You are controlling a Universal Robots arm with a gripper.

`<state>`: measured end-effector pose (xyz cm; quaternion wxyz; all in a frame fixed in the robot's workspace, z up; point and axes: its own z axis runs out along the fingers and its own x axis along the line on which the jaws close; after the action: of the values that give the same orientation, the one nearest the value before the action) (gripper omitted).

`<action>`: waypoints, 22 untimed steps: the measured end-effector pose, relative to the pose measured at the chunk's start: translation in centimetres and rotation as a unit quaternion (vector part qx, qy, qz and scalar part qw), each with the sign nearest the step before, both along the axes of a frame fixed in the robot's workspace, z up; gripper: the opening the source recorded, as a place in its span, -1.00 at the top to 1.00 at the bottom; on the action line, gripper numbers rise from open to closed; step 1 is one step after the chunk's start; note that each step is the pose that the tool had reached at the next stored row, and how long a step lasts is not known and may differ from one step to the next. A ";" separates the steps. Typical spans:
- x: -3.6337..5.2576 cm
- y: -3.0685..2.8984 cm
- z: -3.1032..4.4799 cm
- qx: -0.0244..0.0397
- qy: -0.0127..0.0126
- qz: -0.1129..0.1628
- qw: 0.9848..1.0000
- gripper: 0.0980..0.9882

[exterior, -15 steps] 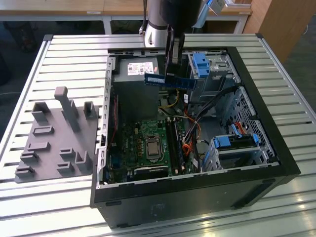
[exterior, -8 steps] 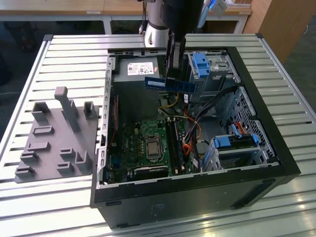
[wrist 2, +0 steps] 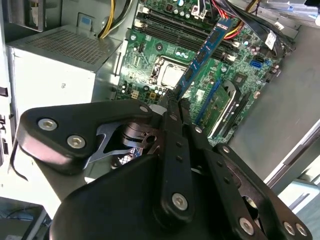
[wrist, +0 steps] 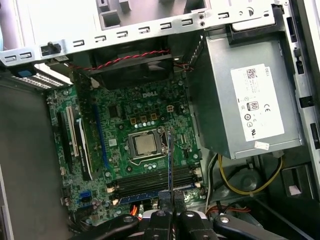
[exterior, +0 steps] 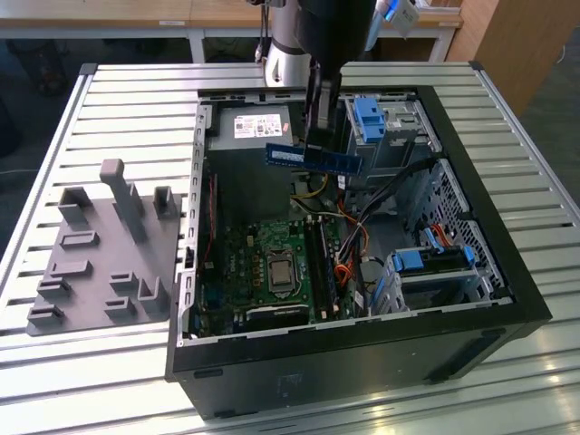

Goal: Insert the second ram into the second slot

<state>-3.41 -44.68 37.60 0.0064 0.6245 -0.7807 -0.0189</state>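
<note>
1. Jaws are pinched on the thin, long blue circuit-board strip with dark chips, gripping it from above, seen from the exterior view.
2. That strip hangs level in the air over the open black computer case, clear of everything inside it.
3. In both wrist views the strip juts out from the jaws above the green motherboard.
4. Long black memory slots lie side by side on the motherboard, beside the square silver processor socket; the strip touches none of them.
5. A grey metal power supply box with a white label sits in the case next to the motherboard.
6. The case stands on a slatted metal table, with a grey plastic fixture plate at the exterior view's left of it.
</note>
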 end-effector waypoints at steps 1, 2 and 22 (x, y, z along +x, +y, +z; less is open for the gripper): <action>0.00 0.00 -0.01 0.000 0.000 -0.003 1.000 0.92; 0.00 0.00 -0.01 0.000 0.000 -0.007 1.000 0.92; 0.00 0.00 -0.09 0.000 0.000 -0.123 0.992 0.92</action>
<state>-3.41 -44.68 37.51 0.0040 0.5239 -0.8516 -0.0195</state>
